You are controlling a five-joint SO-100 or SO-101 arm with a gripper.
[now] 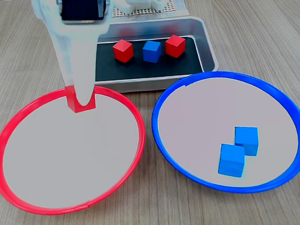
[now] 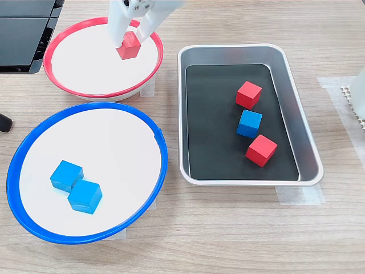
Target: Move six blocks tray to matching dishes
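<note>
The wood-grain tabletop [image 2: 239, 240] carries everything, and the two dishes take most of its room. In a fixed view the blue-rimmed dish [image 2: 23, 148] sits toward the near left corner of the tabletop, the red-rimmed dish [image 2: 63, 35] behind it at the far left edge, their rims almost meeting. That closeness looks deliberate: both drop points lie a short swing from the tray [image 2: 288, 80], which lies along the right side with its long axis running from the far edge toward the near edge.

Two blue blocks [image 2: 76, 185] rest touching, corner to corner, in the near left part of the blue dish's floor. On the tray's dark floor a red block [image 2: 249, 95], a blue block [image 2: 250, 123] and another red block [image 2: 262, 150] line up along the tray's long axis, each turned a little off square to the rim, apart from one another.

The white pincer [image 2: 129, 48] is clamped on a fourth red block [image 1: 81, 102], fingers on opposite faces, holding it low over the red dish near its tray-side rim; whether it touches the floor I cannot tell. A cube has no long axis; this one is held tilted, faces roughly square to the fingers. My judgement: three sorted or nearly, three left.
</note>
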